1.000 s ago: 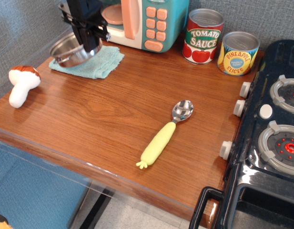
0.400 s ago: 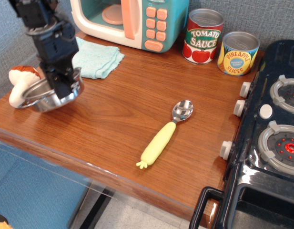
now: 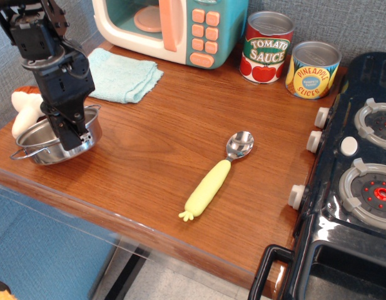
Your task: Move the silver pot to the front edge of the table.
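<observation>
We see the black gripper (image 3: 72, 134) reaching down into the silver pot (image 3: 45, 145), its fingers closed on the pot's right-hand rim, one inside the wall and one apparently outside it. The gap between them looks narrow, just the thickness of the rim.

The silver pot sits at the left end of the table (image 3: 161, 119), near the front edge, and appears to rest flat on the wood. It is shallow, round and shiny, with a thin wire loop handle sticking out on its left side and another showing at the right by the gripper. Just behind it, we see a toy mushroom (image 3: 24, 112), partly hidden by the arm.

Farther back lies a light blue cloth (image 3: 124, 76), close to the pot. A spoon with a yellow handle (image 3: 216, 176) lies mid-table.
</observation>
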Motion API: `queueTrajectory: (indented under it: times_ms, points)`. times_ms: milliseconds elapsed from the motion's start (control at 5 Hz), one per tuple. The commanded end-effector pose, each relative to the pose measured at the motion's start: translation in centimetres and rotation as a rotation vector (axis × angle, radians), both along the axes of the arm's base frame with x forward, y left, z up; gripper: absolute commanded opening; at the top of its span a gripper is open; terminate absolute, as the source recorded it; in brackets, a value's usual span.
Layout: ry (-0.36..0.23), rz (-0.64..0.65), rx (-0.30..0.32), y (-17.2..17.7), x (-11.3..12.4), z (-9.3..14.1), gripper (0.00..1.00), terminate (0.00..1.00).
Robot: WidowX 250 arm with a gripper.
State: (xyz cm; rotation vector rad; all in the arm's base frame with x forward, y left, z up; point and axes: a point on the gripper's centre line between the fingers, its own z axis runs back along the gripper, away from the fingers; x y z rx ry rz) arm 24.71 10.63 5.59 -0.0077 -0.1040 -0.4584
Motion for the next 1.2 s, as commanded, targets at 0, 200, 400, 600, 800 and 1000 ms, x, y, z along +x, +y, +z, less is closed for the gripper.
queueTrajectory:
  times_ms: [0,200,400,600,800,1000]
  points:
    - [-0.035,-0.037,0.043,-0.2,0.2,1.4,1.00,0.00]
    - [-0.032,-0.046,0.046,-0.5,0.1,1.4,1.00,0.00]
    - [-0.044,-0.037,0.046,-0.5,0.0,2.0,1.00,0.00]
    - [-0.059,-0.020,0.034,-0.5,-0.1,2.8,1.00,0.00]
    - [-0.059,-0.020,0.034,-0.5,-0.1,2.8,1.00,0.00]
    - [-0.059,-0.020,0.034,-0.5,-0.1,2.8,1.00,1.00]
